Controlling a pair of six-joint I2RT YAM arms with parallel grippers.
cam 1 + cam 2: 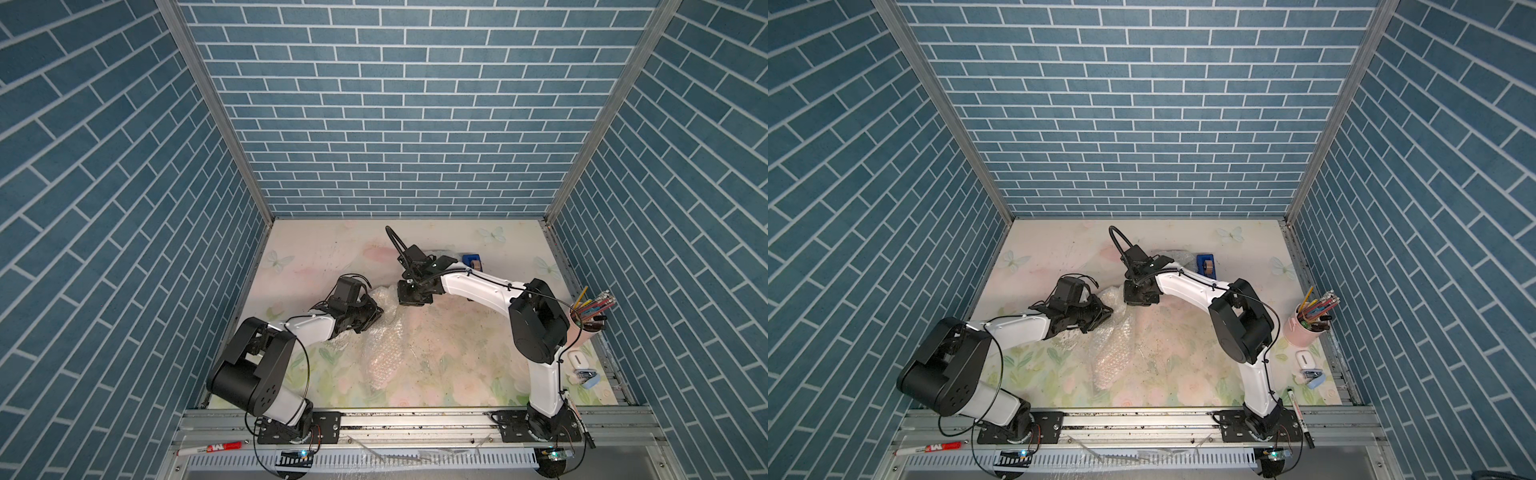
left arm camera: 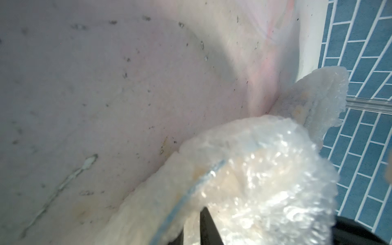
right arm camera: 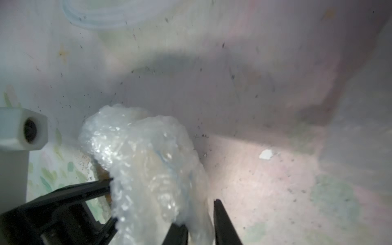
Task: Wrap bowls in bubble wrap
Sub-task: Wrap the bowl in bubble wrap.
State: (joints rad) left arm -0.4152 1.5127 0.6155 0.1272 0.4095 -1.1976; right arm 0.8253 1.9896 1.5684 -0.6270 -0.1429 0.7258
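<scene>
In both top views the bubble wrap (image 1: 384,345) (image 1: 1113,353) lies in the middle of the flowery table (image 1: 457,353). It is a long, crinkly, see-through strip. Its far end rises up between the left gripper (image 1: 376,311) and the right gripper (image 1: 411,301).

Only the top views show the blue tape dispenser (image 1: 471,260) at the back and the pink cup of pencils (image 1: 584,328) by the right arm. A top view also shows a second bundle (image 1: 1175,254), greyish and half hidden behind that arm.

The right wrist view shows what the top views cannot. There the left gripper (image 3: 113,199) has its black tips pushed into the side of the bubble wrap (image 3: 144,159), grasping it. The right gripper (image 3: 196,214) has one finger on each side of the same lump, and the wrap fills the gap. I cannot tell if it squeezes.

The left wrist view is mostly pale table top, with shiny, bumpy bubble wrap (image 2: 265,180) at the lower right, very close and blurry. One dark finger (image 2: 206,224) peeks out under it. A thin blue curved line (image 2: 186,193) shows through the plastic — maybe a bowl's rim, but it is too foggy to say. Whatever sits inside the lump is hidden by the wrap.
</scene>
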